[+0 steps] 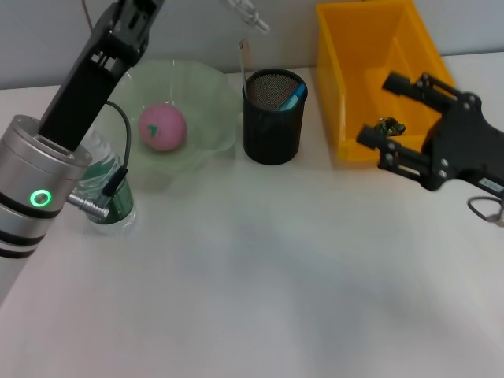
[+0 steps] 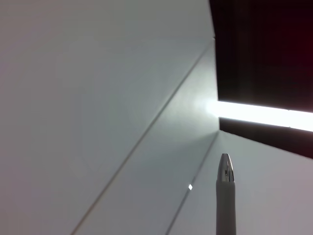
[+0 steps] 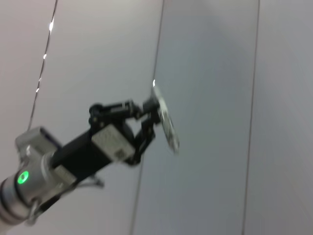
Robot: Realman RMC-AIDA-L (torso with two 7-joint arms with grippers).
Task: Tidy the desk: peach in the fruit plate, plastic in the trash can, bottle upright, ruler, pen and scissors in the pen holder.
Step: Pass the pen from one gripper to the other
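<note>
A pen rides high in the left tool (image 3: 155,116), pinched tight above the black pen holder (image 1: 272,116), while the right tool (image 1: 391,118) hangs spread wide and empty over the yellow trash can (image 1: 346,94), peach (image 1: 162,126) sitting in the green fruit plate (image 1: 206,94).

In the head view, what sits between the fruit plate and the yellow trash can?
The black mesh pen holder, with blue scissors and ruler inside it, stands between the green fruit plate and trash can.
</note>
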